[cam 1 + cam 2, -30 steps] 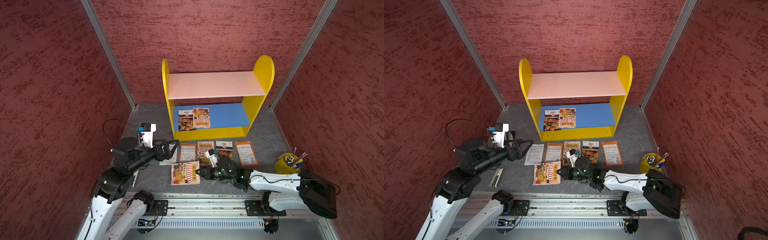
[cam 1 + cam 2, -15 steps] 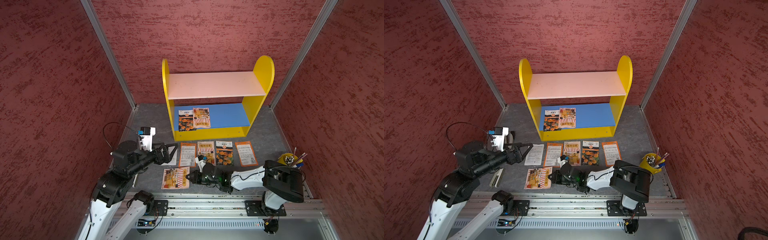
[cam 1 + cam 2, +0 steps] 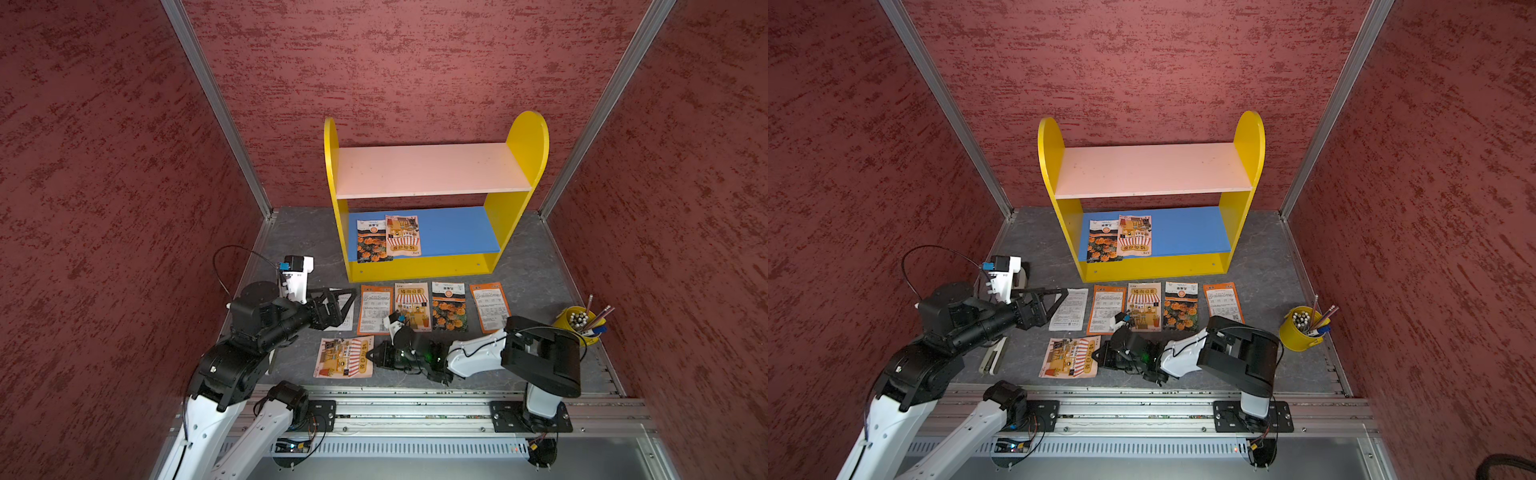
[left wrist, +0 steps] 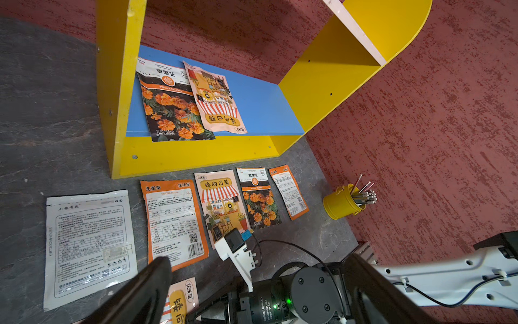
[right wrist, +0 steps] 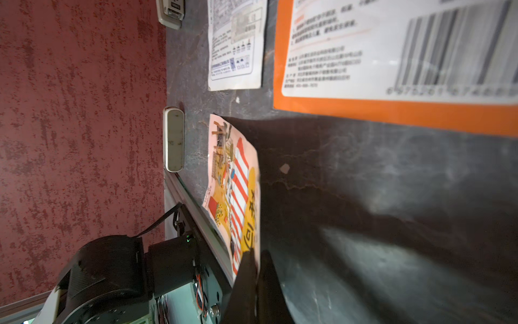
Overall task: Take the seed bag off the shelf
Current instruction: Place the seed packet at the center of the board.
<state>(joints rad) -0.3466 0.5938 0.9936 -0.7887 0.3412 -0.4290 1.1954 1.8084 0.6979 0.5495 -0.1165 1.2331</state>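
Observation:
The shelf [image 3: 432,178] stands at the back, and two seed bags lie on its blue lower board: a marigold bag [image 3: 371,243] and a striped-awning bag [image 3: 402,235]. The left wrist view shows this pair too, the marigold bag [image 4: 171,103] beside the awning bag [image 4: 217,101]. Near the front rail my right gripper [image 3: 370,356] is shut on the edge of another striped-awning seed bag [image 3: 343,357]. The right wrist view shows that bag [image 5: 235,179] pinched in the right gripper [image 5: 256,254], low over the table. My left gripper [image 3: 348,309] hangs open and empty above a white packet.
Several seed packets lie in a row on the grey table in front of the shelf, with a white packet [image 3: 1069,309] at the left end. A yellow cup of pencils [image 3: 577,322] stands at the right. A pale stapler-like bar [image 3: 994,355] lies by the left wall.
My right gripper has carried the striped-awning bag leftward and toward the front rail, its arm folding back. The left gripper has barely shifted and stays open.

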